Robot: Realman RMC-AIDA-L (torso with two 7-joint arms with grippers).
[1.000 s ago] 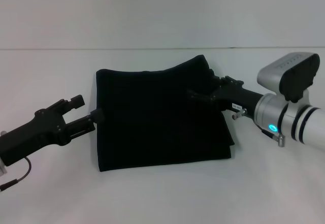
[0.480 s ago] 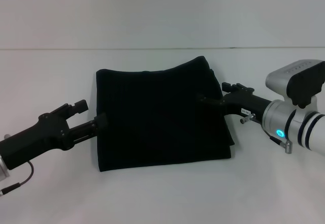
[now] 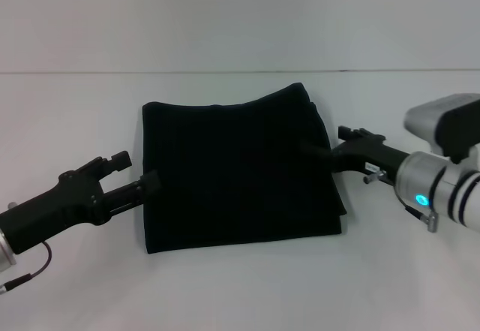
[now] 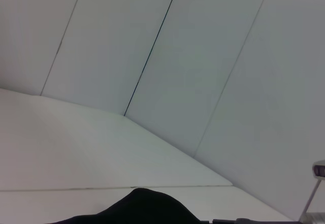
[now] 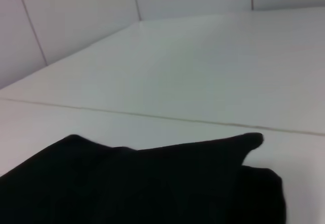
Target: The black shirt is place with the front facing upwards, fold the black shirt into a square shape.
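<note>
The black shirt (image 3: 236, 170) lies folded into a rough rectangle in the middle of the white table, plain side up, with no lettering showing. My left gripper (image 3: 141, 172) is held well above the table at the shirt's left edge, open, holding nothing. My right gripper (image 3: 324, 142) is at the shirt's right edge near the far corner, open and empty as well. A dark hump of the shirt (image 4: 147, 209) shows in the left wrist view. The shirt (image 5: 152, 183) fills the near part of the right wrist view, with a layered corner.
The white table (image 3: 240, 286) spreads bare around the shirt on all sides. A pale wall (image 3: 240, 16) rises behind the table's far edge. The right side of the fold shows stacked layers slightly offset.
My right gripper has drawn back slightly to the right, its fingers still over the shirt's edge. My left arm has barely moved at the left edge. The shirt has not moved.
</note>
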